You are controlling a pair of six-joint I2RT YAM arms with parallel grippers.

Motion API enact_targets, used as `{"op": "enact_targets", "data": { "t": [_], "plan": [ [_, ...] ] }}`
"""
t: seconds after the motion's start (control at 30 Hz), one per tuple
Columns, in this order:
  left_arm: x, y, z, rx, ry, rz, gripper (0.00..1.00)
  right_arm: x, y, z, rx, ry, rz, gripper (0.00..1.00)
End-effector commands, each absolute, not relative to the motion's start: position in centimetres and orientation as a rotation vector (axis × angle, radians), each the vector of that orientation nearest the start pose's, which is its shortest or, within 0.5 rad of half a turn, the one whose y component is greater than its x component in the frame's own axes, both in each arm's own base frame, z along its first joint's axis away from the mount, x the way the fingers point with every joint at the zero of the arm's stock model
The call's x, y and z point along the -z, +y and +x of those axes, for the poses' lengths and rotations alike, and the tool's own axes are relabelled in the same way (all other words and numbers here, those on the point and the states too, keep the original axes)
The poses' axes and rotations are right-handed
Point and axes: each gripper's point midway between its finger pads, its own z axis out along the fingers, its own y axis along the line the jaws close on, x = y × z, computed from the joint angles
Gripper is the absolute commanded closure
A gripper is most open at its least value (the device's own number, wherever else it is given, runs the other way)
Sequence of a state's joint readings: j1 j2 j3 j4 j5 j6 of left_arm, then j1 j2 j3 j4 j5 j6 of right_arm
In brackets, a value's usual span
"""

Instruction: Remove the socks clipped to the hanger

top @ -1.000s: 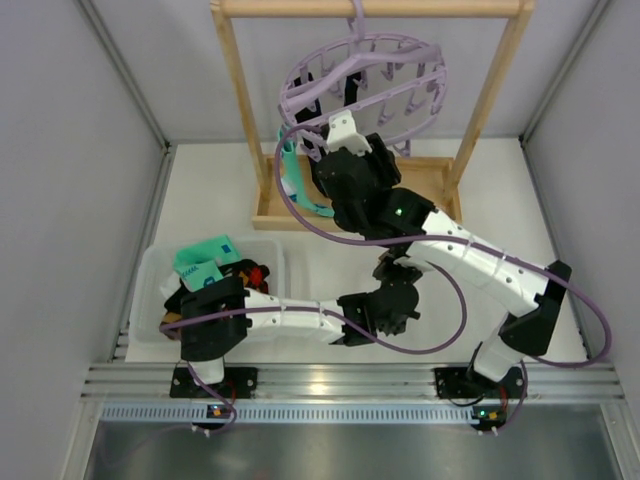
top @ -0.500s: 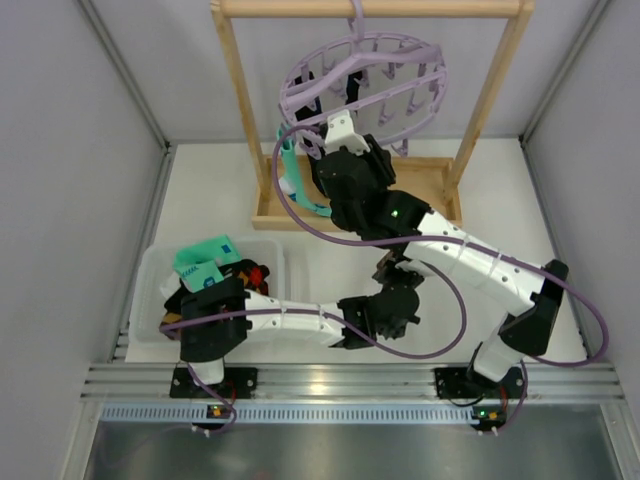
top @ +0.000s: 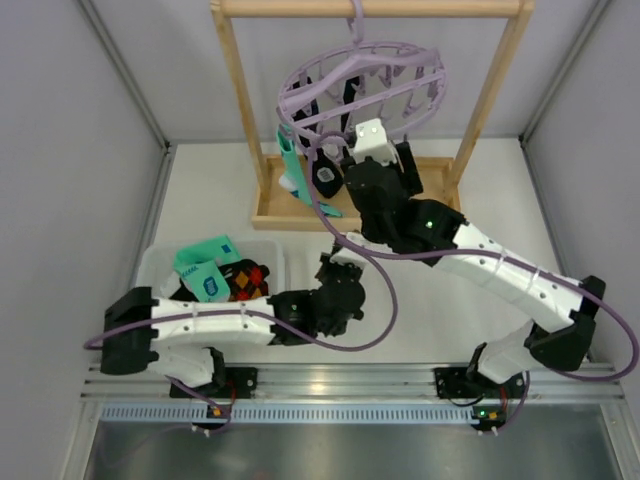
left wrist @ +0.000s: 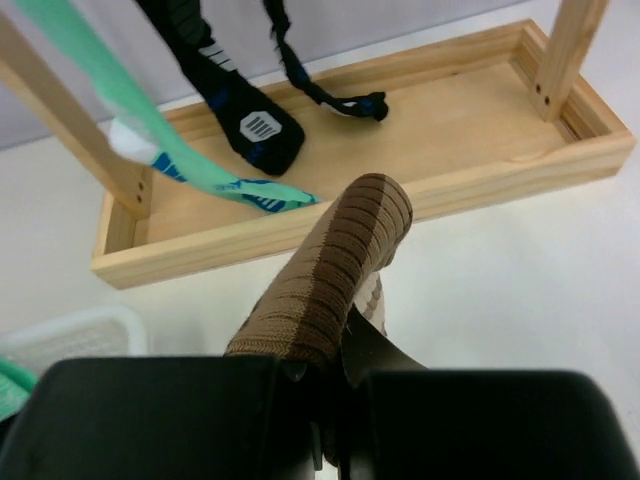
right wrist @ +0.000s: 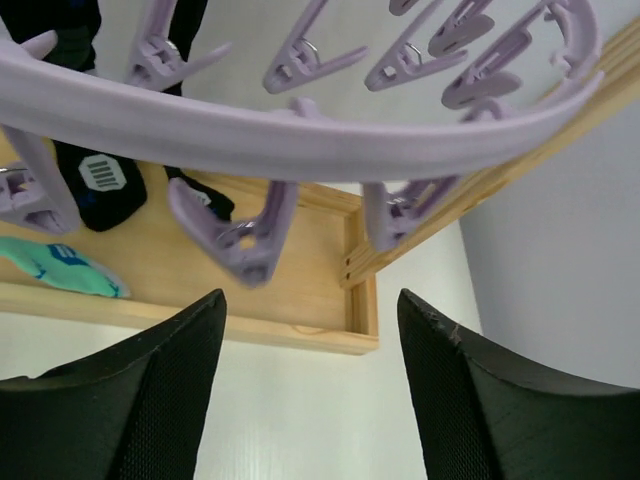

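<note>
The lilac hanger (top: 362,82) hangs from the wooden rack's top bar. A mint-green sock (top: 290,172) and a black sock (top: 325,176) dangle from its clips. In the left wrist view, the mint sock (left wrist: 150,150), the black sock (left wrist: 238,105) and a thin dark one (left wrist: 320,88) hang over the rack base. My left gripper (left wrist: 338,372) (top: 335,268) is shut on a brown striped sock (left wrist: 335,265), low in front of the rack. My right gripper (right wrist: 310,315) stands open just below the hanger ring (right wrist: 300,135) and its clips (right wrist: 240,240), holding nothing.
The light wooden rack has two uprights and a tray-like base (top: 300,215). A clear bin (top: 150,265) at the near left holds mint and red-black diamond socks (top: 245,280). Grey walls close in both sides. Purple cables loop around both arms.
My left arm has swung its wrist leftwards in front of the rack. My right gripper has shifted right under the hanger and its jaws have widened. The black sock now shows.
</note>
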State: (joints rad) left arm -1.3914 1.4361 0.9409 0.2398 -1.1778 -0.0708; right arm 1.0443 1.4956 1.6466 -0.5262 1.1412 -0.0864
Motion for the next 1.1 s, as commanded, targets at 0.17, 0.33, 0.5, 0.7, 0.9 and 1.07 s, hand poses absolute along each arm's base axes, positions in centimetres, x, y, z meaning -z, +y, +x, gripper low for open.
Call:
{"op": "enact_targets", "data": {
  "t": [0.17,0.33,0.5,0.7,0.9,1.07],
  "plan": [
    [-25.2,-22.2,22.2,0.032,1.771,0.124,1.0,-39.8,18.7,27.9,0.12,1.729,-0.157,0.25],
    [-25.0,-16.7,23.3,0.024,1.881,-0.009,1.0,-38.2,17.8,26.5,0.038,1.759,-0.166,0.22],
    [-23.4,-9.2,22.8,-0.082,1.978,-0.252,1.0,-37.4,16.8,26.1,0.054,1.762,-0.152,0.21],
    [-19.5,-4.6,21.2,-0.066,1.93,-0.513,1.0,-37.0,17.4,26.4,0.041,1.759,-0.153,0.21],
    [-17.3,-2.7,21.4,-0.115,1.932,-0.673,1.0,-35.8,19.0,26.9,0.018,1.783,-0.191,0.21],
    [-16.5,-2.1,21.4,-0.101,1.932,-0.751,0.94,-35.3,19.0,26.8,0.014,1.788,-0.199,0.21]
  ]
}}
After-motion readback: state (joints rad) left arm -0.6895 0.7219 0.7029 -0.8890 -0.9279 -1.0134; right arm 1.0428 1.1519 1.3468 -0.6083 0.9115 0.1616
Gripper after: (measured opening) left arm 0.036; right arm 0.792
